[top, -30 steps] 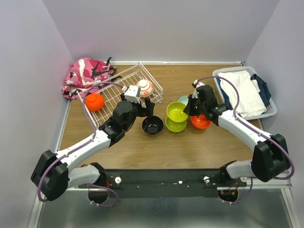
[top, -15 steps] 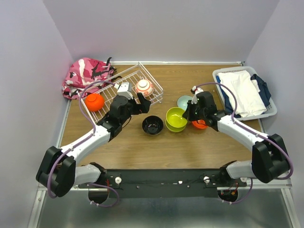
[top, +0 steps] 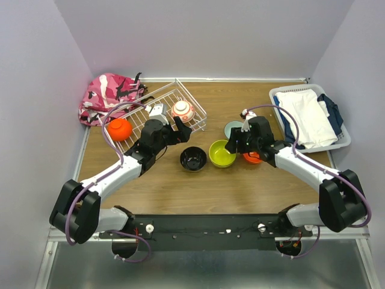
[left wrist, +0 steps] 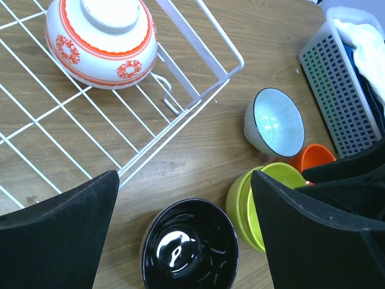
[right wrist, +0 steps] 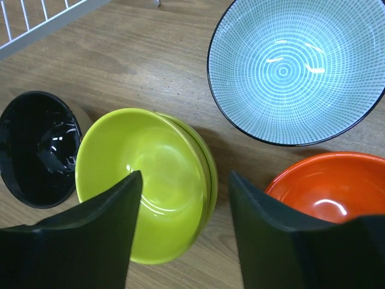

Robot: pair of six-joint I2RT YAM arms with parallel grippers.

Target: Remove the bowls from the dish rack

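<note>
Wood-grain counter [top: 180, 183], lavender walls [top: 204, 36]; your left end effector [left wrist: 185, 180] gapes, right end effector [right wrist: 183, 177] spread over stacked lime-green bowls [right wrist: 144, 162].

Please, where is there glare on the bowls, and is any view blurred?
Left wrist view: a white glint inside the black bowl, everything sharp. Right wrist view: small white glints in the teal bowl, a softer sheen in the orange bowl and the lime-green bowl. Top external view: even light, no strong glare, no blur.
</note>
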